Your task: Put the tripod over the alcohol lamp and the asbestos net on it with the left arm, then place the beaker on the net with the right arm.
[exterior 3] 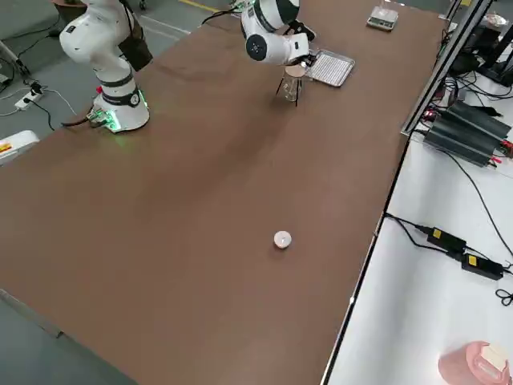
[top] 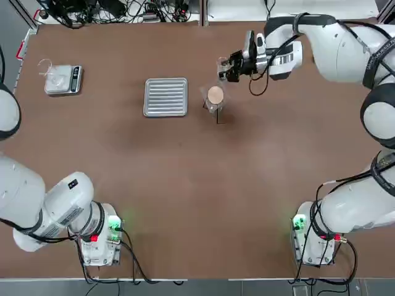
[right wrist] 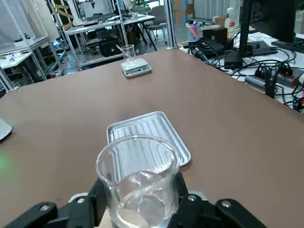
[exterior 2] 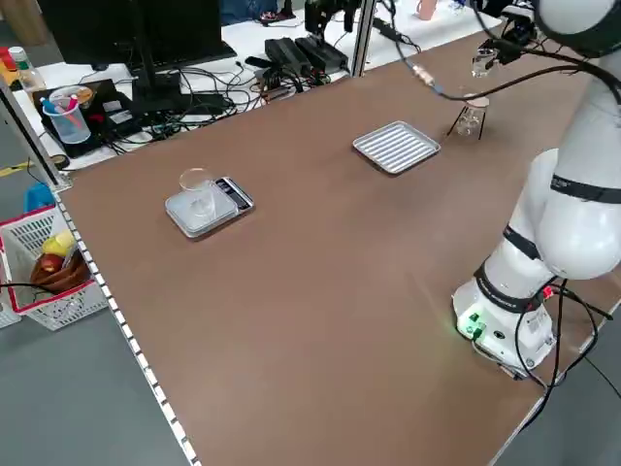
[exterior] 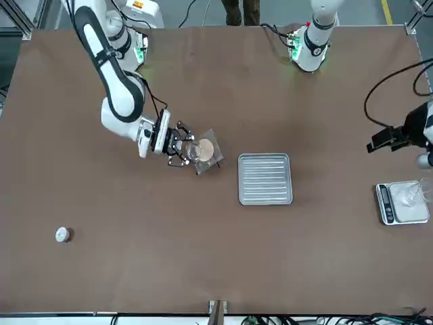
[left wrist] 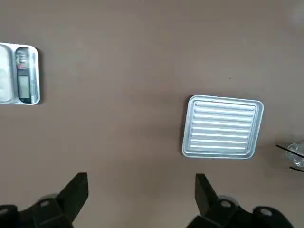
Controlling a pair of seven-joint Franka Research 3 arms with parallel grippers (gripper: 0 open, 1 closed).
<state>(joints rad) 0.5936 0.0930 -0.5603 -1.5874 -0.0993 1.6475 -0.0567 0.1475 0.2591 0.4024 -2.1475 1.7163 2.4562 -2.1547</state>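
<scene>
With its fingers closed round the beaker (right wrist: 137, 190) beside the netted tripod (exterior 2: 483, 123), the right gripper (top: 227, 66) likely carries something light, stiff, slippery and breakable, best taken gently low on its wall, while the left gripper (left wrist: 141, 199) gapes empty over the worktop (top: 142, 203).

- Far-side access to the tripod (top: 217, 116) is obstructed by the right gripper (exterior: 189, 150) and beaker (right wrist: 142, 194).
- Open passage is offered between ribbed tray (top: 165, 97) and digital scale (top: 76, 80).
</scene>
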